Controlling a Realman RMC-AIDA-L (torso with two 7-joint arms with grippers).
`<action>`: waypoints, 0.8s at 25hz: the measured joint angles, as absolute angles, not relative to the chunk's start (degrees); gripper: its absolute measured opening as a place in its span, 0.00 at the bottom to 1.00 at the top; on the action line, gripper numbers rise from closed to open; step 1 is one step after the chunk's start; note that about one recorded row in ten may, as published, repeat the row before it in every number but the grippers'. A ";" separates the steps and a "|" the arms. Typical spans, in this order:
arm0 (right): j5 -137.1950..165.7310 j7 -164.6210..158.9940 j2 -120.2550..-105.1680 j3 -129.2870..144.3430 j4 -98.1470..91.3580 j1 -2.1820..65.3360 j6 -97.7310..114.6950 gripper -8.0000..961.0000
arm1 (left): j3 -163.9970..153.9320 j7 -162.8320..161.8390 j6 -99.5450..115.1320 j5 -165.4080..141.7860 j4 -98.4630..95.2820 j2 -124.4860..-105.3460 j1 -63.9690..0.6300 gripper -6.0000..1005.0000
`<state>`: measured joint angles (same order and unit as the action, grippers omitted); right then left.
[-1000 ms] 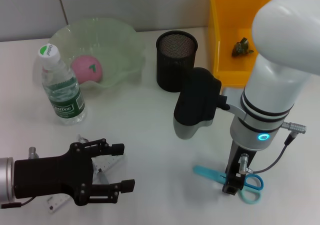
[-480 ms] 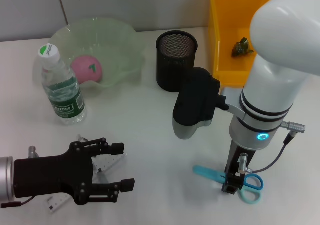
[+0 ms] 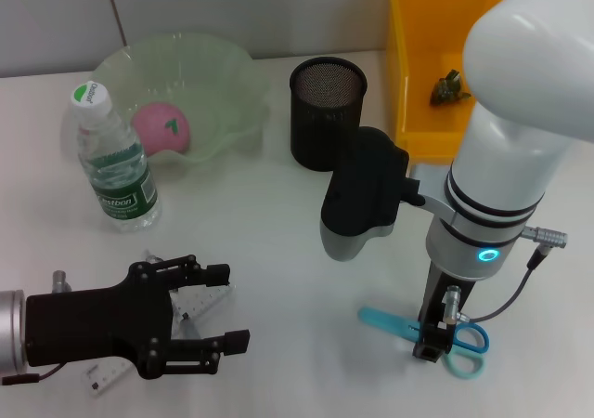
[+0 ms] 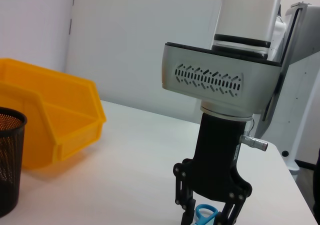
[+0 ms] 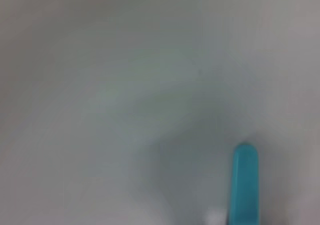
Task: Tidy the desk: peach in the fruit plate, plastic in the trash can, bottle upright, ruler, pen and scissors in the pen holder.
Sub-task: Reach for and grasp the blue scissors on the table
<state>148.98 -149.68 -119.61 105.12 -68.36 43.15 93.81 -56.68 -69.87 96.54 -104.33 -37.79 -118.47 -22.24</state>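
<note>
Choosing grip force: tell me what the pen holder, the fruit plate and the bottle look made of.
Pen holder: black metal mesh, by the look; fine perforations show on its wall, matte.
Fruit plate: translucent pale green, wavy rim; plastic or glass, cannot tell which.
Bottle: clear thin plastic, ribbed, with a green label and a white-and-green cap.

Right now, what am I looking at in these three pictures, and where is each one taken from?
A two-armed robot tidies a white table. One picture looks down from its head; the others come from cameras on its wrists. The right tool stands straddling the blue scissors; the left wrist camera sees that too. The left tool, open, hovers over a ruler. A peach lies in the green plate, beside an upright bottle, a mesh pen holder and a yellow bin.
</note>
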 joint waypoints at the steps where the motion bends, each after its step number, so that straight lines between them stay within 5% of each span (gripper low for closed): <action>1: 148.98 -149.68 -119.61 105.12 -68.36 43.15 93.81 0.43 | -56.68 -69.87 96.51 -104.32 -37.79 -118.48 -22.24 0.83; 20: 149.45 -149.85 -119.61 105.64 -68.53 43.14 93.77 0.36 | -56.58 -69.85 96.50 -104.32 -37.79 -118.47 -22.24 0.83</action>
<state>149.45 -149.85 -119.61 105.64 -68.53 43.14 93.77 -56.58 -69.85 96.50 -104.32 -37.79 -118.47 -22.24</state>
